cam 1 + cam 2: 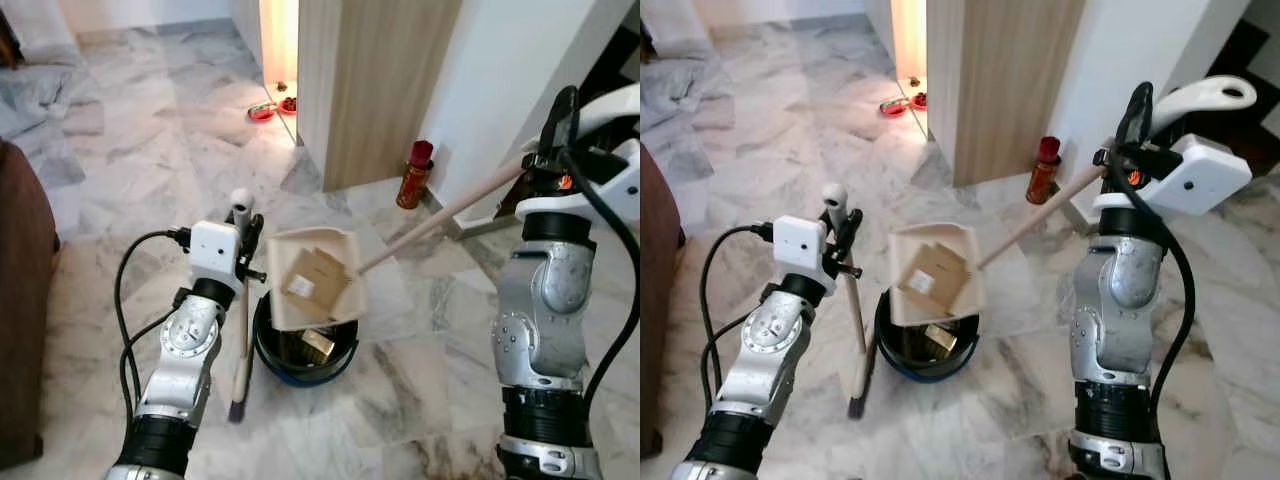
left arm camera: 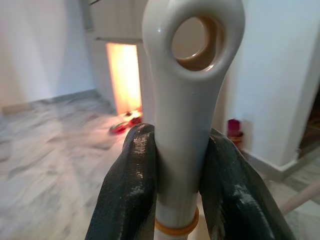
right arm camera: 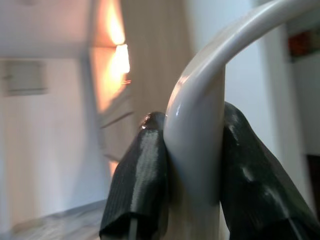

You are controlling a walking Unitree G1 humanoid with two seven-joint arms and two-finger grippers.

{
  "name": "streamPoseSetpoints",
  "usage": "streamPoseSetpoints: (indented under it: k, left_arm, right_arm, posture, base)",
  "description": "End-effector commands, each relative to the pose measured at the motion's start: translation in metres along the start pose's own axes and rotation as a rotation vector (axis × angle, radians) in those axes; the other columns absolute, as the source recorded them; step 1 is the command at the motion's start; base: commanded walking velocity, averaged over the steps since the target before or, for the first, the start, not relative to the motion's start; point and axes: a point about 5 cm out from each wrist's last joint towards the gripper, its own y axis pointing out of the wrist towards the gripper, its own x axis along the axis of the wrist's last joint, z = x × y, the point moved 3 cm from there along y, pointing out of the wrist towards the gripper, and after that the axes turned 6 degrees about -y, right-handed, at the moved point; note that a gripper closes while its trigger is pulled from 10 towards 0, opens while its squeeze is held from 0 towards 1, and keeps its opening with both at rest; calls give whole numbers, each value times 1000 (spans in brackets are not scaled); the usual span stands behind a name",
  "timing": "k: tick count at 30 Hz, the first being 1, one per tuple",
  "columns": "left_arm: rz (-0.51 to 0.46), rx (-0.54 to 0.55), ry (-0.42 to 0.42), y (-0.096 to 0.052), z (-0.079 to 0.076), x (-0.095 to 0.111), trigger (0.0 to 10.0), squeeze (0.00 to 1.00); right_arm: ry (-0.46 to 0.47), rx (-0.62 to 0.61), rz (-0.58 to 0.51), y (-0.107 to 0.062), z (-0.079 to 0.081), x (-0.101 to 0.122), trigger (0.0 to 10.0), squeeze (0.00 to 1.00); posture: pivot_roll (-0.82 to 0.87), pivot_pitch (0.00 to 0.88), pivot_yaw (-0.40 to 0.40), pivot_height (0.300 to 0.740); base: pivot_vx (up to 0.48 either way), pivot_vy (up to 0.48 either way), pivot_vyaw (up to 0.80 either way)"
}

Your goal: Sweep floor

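In the left eye view, we see the left gripper [image 1: 247, 243] at centre left clamped on the broom [image 1: 241, 330], which stands upright beside the dark bin [image 1: 303, 356]. The dustpan [image 1: 313, 278] tilts over the bin at frame centre, cardboard scraps [image 1: 310, 280] inside it. At upper right, the right gripper [image 1: 560, 125] grips the dustpan's long handle [image 1: 440, 216].

In the left wrist view, both fingers [image 2: 127, 190] press the broom's white, looped handle top [image 2: 190, 65].

In the right wrist view, we see the fingers [image 3: 142, 180] squeezing a curved white grip [image 3: 200, 125].

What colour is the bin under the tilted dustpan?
The bin under the dustpan is dark blue; the left eye view shows it best.
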Motion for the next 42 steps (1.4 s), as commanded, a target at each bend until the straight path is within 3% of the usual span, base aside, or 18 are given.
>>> streamPoseSetpoints:
  k: [1,8,12,21,31,42]
  left_arm:
    - [-62,-25,-7,3,-6,13,10000,0]
    - [-63,-23,-8,2,-6,13,10000,0]
    - [-64,-24,-11,2,-7,13,10000,0]
    - [-68,-21,-11,2,-6,14,10000,0]
    - [-69,-21,-17,2,-8,14,10000,0]
    - [-67,-18,-16,1,-7,13,10000,0]
  right_arm:
    - [52,28,-107,4,12,25,10000,0]
    - [11,88,-148,-1,31,31,10000,0]
    - [-55,167,-194,-6,52,37,10000,0]
    - [-65,222,-239,-17,75,44,10000,0]
    - [-194,258,-335,-27,91,54,10000,0]
    - [-263,249,-391,-31,98,60,10000,0]
  posture:
    - [188,103,-78,740]
    - [189,109,-82,740]
    - [187,113,-82,740]
    - [189,123,-88,740]
    - [185,129,-93,740]
    - [185,132,-97,740]
  base:
    - [0,0,0]
    - [0,0,0]
    - [0,0,0]
    - [0,0,0]
    - [0,0,0]
    - [0,0,0]
